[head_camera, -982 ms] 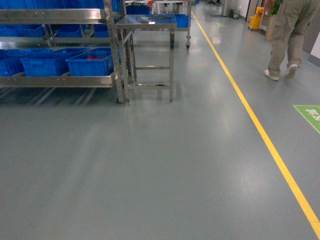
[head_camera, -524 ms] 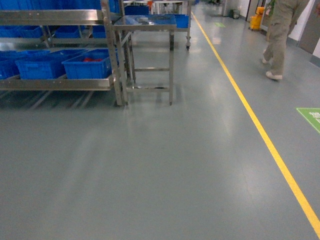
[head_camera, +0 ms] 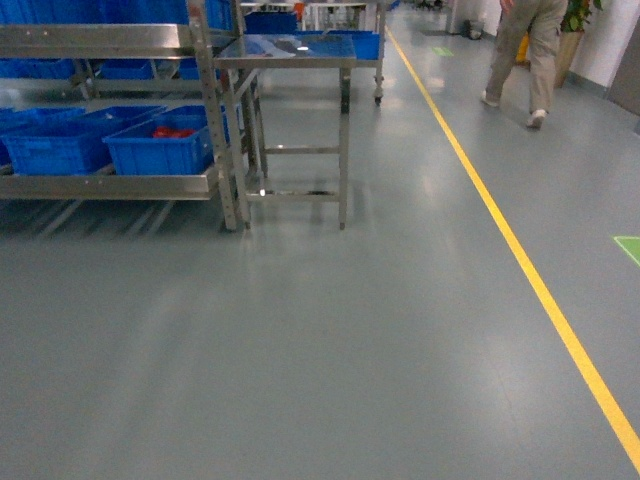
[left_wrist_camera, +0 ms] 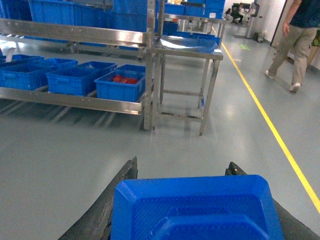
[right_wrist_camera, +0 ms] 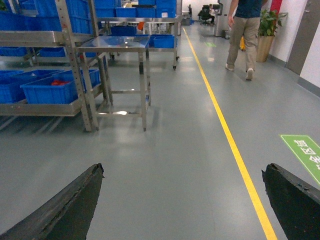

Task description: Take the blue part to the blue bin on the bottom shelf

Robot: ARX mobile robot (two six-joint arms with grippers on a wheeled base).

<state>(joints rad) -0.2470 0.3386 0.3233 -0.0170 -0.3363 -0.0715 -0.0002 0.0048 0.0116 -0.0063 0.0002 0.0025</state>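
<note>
Holding tight, the left gripper [left_wrist_camera: 192, 210] has its two black fingers [left_wrist_camera: 117, 195] pressed on both sides of the blue part [left_wrist_camera: 195, 210], which fills the 6 o'clock edge of the left wrist view. I think it is clamped so the part will not fall while the robot rolls along. The part looks like hard plastic with a flat top and slanted edges, so it should stay put in a firm squeeze.

The right gripper [right_wrist_camera: 182, 200] is spread wide with nothing in it; only bare floor shows between its two fingers. It looks spare for this job.

Further out, the bottom shelf [head_camera: 110, 185] sits at 10 o'clock in the head view, well apart from the robot. I count three blue bins [left_wrist_camera: 70, 80] fully seen in a row on it in the left wrist view, and a fourth cut off at the edge. The bin nearest the rack's post [left_wrist_camera: 120, 85] has something red [left_wrist_camera: 124, 79] inside, so the part likely belongs in another one. I cannot tell which bin is meant.

One steel table [head_camera: 290, 50] stands just beside the rack at 12 o'clock. One yellow line [head_camera: 510, 240] runs along the floor on the right. One person [head_camera: 525, 50] walks at 1 o'clock, far off.

The robot must get close to the shelf before it can drop the part
</note>
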